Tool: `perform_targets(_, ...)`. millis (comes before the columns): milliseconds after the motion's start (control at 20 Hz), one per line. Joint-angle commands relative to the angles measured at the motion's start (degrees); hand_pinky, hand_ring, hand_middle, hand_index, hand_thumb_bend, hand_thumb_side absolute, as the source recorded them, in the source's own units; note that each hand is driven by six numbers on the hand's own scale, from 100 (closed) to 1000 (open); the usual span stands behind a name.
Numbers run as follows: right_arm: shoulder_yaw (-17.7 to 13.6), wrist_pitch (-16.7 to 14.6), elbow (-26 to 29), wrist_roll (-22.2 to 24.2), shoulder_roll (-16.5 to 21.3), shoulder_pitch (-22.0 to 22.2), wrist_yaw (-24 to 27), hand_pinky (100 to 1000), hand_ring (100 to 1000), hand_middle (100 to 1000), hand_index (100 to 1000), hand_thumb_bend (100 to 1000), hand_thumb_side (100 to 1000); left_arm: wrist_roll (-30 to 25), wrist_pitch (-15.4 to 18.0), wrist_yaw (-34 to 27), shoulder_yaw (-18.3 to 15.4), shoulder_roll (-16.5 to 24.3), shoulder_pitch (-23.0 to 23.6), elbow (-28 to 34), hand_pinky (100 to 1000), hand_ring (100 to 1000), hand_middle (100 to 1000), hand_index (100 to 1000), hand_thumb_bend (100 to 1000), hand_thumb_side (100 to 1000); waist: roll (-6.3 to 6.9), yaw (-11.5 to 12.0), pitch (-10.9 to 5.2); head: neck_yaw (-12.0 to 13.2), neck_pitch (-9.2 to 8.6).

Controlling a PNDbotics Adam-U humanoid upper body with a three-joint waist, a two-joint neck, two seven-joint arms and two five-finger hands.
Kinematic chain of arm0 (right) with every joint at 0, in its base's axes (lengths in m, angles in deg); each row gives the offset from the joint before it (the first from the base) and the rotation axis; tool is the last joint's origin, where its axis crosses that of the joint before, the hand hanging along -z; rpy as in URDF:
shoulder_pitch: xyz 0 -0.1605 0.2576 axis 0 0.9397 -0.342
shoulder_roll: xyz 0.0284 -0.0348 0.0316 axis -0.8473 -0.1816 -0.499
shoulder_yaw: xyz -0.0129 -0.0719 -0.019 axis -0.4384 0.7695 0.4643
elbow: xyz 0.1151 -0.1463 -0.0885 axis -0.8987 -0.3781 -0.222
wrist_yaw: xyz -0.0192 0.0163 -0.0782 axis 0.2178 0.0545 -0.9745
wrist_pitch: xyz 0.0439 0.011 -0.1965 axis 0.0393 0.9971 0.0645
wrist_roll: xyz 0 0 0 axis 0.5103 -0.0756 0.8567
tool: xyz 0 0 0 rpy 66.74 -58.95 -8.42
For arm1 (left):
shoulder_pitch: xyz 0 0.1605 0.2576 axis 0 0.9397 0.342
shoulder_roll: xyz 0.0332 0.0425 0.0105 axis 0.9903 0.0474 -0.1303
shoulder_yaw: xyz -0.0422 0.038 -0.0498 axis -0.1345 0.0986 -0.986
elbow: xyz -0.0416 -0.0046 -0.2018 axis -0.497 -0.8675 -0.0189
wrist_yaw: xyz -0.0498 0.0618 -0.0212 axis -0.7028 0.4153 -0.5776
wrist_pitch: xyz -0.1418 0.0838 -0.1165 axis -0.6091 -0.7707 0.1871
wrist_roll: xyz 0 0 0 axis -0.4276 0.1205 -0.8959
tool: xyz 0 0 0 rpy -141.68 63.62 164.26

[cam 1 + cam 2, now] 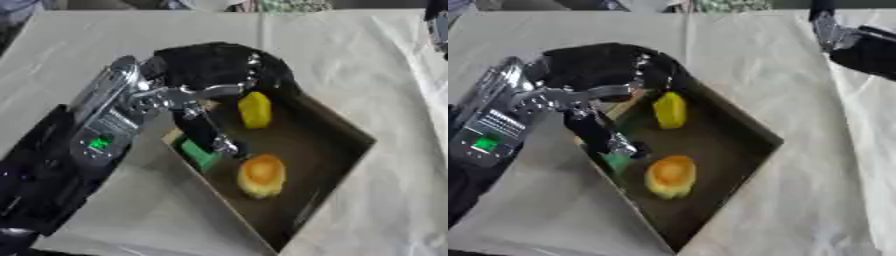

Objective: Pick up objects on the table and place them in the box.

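Left hand (206,107) reaches over the box (346,150), fingers spread, holding nothing, above a green block (201,156).

No readable text anywhere.
The green lit panel (99,143) on the left arm's wrist housing (105,127) shows only a glow; no letters, numbers, labels or brand marks can be made out.

Pale, creased cloth (367,60) spread over the surface, reaching every edge; patterned fabric (293,5) just beyond the far edge.
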Motion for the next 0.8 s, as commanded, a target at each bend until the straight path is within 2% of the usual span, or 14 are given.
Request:
perform_targets(50,-1.25,-0.35,0.88,-0.62,1.13,-0.4,0.07,886,817,783,799,100,263,8.5,-3.1,-4.1,-7.35,5.27,1.86,3.22,803,813,754,874,220,100,-0.37,0.25,-1.29,-0.65,-0.4)
perform_targets(200,-1.95,-0.61,0.88,-1.54,1.15,0.07,-0.11,886,814,781,798,100,271,16.76,-6.33,-5.96,-14.62,9.64,6.31,5.62,790,797,741,863,169,100,-0.51,0.53,-0.89,-1.36,-0.65)
perform_targets(350,-2.54,-0.81,0.88,-2.37,0.83,0.45,-0.23,886,812,780,798,100,276,24.83,-8.35,-7.8,-20.91,12.98,11.71,9.19,785,792,738,861,160,100,-0.75,0.75,-0.3,-1.91,-0.99)
perform_targets(550,-3.27,-1.3,0.88,-3.33,-0.09,0.64,-0.65,887,811,779,798,100,287,35.22,-6.33,-8.88,-27.47,15.23,19.66,10.14,777,784,729,858,137,100,-1.46,0.97,0.55,-2.49,-1.73)
perform_targets(700,-4.11,-1.5,0.88,-4.21,-1.06,1.11,-0.84,891,810,778,798,100,298,41.24,-5.05,-9.66,-31.76,14.13,24.66,10.19,754,762,703,853,100,102,-2.18,1.17,0.97,-2.63,-2.1)
perform_targets(800,-4.75,-1.71,0.88,-4.92,-1.78,1.56,-0.89,893,808,777,797,100,305,44.2,-4.91,-11.03,-34.14,12.85,27.31,10.2,750,756,697,851,100,151,-2.69,1.26,1.1,-2.7,-2.27)
